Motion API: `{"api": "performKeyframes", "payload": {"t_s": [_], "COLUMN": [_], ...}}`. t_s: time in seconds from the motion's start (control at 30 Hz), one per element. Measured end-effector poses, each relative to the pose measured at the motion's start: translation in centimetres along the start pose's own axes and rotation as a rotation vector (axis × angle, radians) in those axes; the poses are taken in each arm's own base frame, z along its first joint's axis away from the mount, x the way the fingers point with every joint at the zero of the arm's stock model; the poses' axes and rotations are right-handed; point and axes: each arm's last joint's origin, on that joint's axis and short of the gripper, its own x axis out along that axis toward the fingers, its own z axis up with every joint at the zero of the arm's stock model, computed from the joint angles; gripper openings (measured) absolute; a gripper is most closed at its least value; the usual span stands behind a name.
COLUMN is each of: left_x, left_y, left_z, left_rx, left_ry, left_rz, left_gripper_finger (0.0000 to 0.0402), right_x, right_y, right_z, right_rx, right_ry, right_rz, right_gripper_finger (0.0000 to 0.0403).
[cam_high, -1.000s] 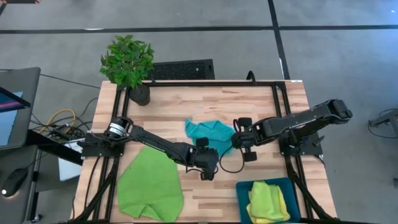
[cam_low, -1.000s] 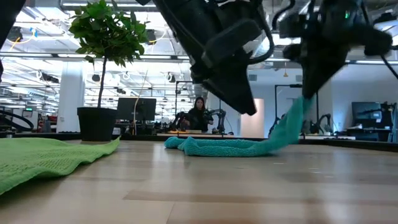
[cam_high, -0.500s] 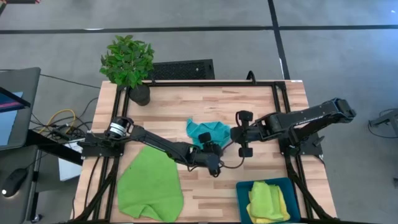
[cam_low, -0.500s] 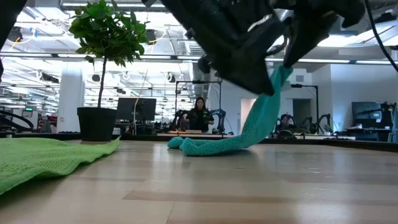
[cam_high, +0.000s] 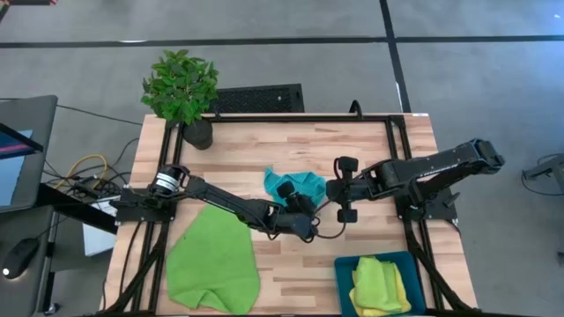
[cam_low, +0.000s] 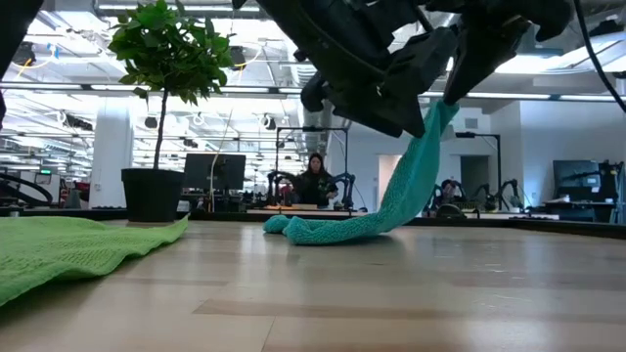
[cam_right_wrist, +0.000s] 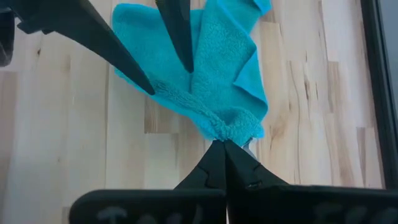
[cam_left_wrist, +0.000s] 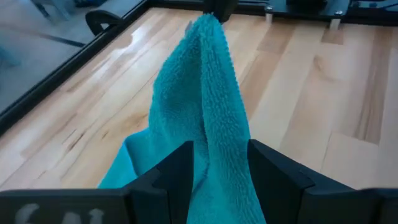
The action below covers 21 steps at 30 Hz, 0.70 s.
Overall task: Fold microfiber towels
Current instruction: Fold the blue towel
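Where the near edge of the bench (cam_high: 291,282) meets the frame: lime green towel (cam_high: 211,264) spread flat at near left; blue bin (cam_high: 342,275) at near right, holding a yellow towel (cam_high: 384,286) bunched with more lime green cloth. Mid-bench: turquoise towel (cam_high: 295,185), one corner raised, the rest trailing on the wood. Right claw (cam_right_wrist: 219,148) closed, pinching that raised corner; towel hanging from it in a slanted fold (cam_low: 411,181). Left claw (cam_left_wrist: 217,163) open, fingers (cam_left_wrist: 177,168) straddling the hanging fold from the near side, one on each face, not pinching. Left arm crossing in front of the towel, blocking part of it from above. Far left corner: potted plant (cam_high: 182,88), well apart from the towels. Beyond the bench: a person (cam_low: 314,181) seated among monitors.
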Motion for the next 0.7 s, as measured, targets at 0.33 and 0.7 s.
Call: {"api": "performKeyframes", "payload": {"t_s": [0.33,0.7], "left_x": [2.7,1.2], "left_y": [-1.8,-2.7], "left_z": [-3.3,-6.5], "left_rx": [0.057,0.173], "left_ry": [0.039,0.194], "left_rz": [-0.031,0.021], "left_gripper_finger": [0.0143,0.0143], "right_x": [0.0,0.0], "right_y": [0.0,0.0], "right_z": [0.0,-0.1], "right_rx": [-0.001,-0.004], "right_ry": [0.000,0.004], "right_rz": [0.000,0.000], "right_gripper_finger": [0.0008,0.0008]}}
